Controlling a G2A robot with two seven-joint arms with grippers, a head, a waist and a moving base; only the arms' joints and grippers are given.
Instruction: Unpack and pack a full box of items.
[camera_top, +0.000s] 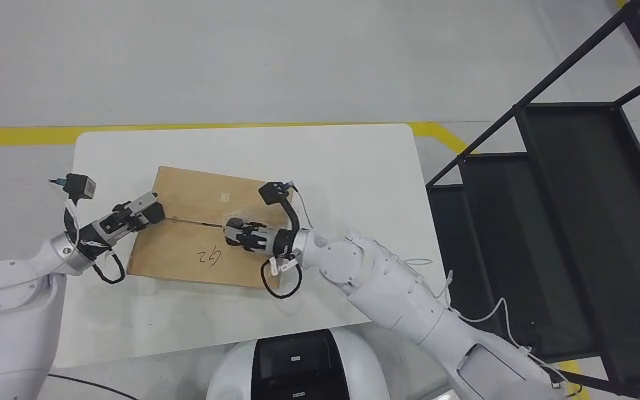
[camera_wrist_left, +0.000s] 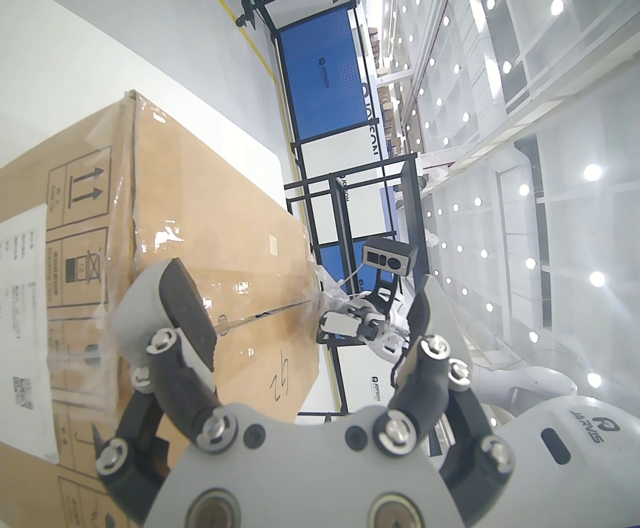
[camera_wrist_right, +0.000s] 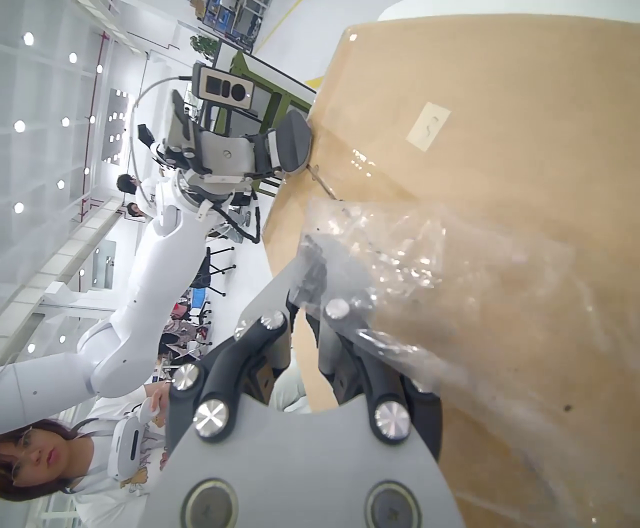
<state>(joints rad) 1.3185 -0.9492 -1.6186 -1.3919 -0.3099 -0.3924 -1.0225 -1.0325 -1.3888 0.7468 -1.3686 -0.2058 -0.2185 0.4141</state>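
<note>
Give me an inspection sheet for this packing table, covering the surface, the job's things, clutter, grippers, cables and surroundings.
Surface: white table, carrying one box.
Job's things: cardboard box, flaps closed, with a seam running across its top; crumpled clear film is held just above the top.
Clutter: nothing seen.
Grippers: left gripper is open at the box's edge, by the seam's end; right gripper is over the middle of the box, shut on the clear film.
Cables: a black cable loop hangs at the left wrist, another at the right.
Surroundings: black metal stairs beside the table; yellow floor line beyond it.
</note>
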